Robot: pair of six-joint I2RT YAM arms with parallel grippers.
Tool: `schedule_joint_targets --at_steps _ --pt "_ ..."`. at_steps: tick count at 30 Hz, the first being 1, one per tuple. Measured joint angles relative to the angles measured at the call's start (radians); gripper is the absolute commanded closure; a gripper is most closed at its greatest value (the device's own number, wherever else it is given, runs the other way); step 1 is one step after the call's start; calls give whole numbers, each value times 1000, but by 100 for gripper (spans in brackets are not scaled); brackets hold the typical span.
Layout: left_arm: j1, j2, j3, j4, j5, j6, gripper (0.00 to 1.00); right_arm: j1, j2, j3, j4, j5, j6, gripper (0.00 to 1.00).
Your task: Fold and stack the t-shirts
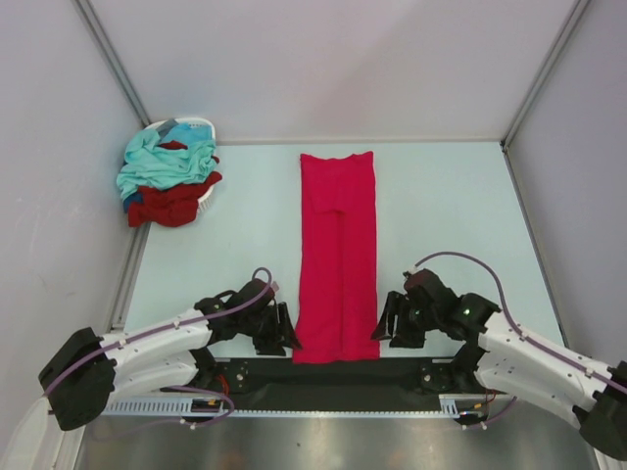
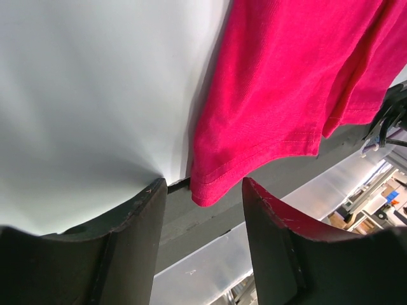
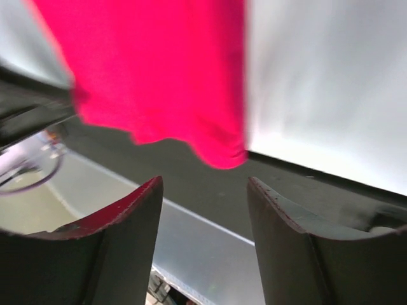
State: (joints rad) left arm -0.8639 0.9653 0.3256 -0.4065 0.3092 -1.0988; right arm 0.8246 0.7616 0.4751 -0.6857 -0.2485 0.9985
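A crimson-pink t-shirt (image 1: 338, 255) lies folded into a long narrow strip down the middle of the table, its near end over the table's front edge. My left gripper (image 1: 287, 335) sits at the strip's near left corner and is open; the hem corner (image 2: 210, 187) lies just ahead of its fingertips, ungripped. At the near right corner my right gripper (image 1: 384, 325) is open too, with the shirt's edge (image 3: 222, 149) a little beyond its fingers. A light teal t-shirt (image 1: 162, 162) and a dark maroon one (image 1: 171, 204) lie heaped at the far left.
The heap rests in and over a small white basket (image 1: 196, 124) in the far left corner. A black strip (image 1: 333, 372) runs along the near table edge between the arm bases. Grey walls close in the table on both sides and the back.
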Motion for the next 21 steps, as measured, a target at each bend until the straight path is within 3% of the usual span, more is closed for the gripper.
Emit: schedule_joint_targets --at_steps 6,21 --pt "0 3 5 -2 -10 1 46 0 129 -31 16 17 -16 45" --pt "-9 42 12 25 -14 0 57 6 185 -107 146 -8 -5 54"
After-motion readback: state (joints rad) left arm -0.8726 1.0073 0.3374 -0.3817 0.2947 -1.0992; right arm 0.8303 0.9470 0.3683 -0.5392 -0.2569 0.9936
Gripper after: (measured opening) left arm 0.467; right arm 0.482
